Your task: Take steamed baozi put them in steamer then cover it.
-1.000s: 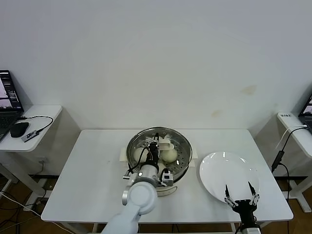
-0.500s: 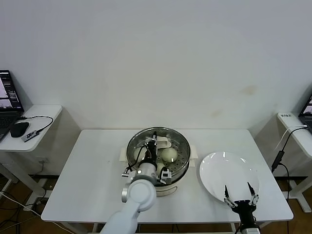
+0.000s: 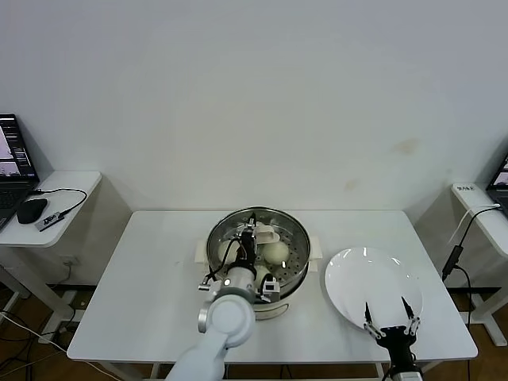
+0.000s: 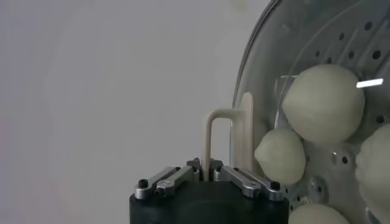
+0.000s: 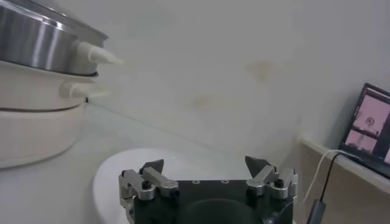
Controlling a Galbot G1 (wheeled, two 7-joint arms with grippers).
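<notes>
The steamed baozi [image 4: 323, 103] sit inside the steamer [image 3: 258, 252], resting on its perforated steel tray; four show in the left wrist view, close together, some touching. They look soft and light, so they would dent under a hard squeeze, and their smooth skin may slip; a gentle hold across the widest part would suit them. The steamer stands mid-tabletop [image 3: 151, 278], a stiff, shiny steel pot on a cream-white base with side handles, likely heavy enough to stay put.

Over the steamer lies the glass lid [image 4: 256, 91], and the left claw [image 3: 252, 233] is starting to let go of its white handle [image 4: 224, 143], which stands up between the fingers. Glass is fragile and slick, so the handle is the right place to hold it. The covering step seems nearly done, though whether the lid sits fully on the rim cannot be told.

The right claw [image 5: 206, 172] hangs with fingers apart just over the near edge of the bare white plate [image 3: 373, 282], idle.
</notes>
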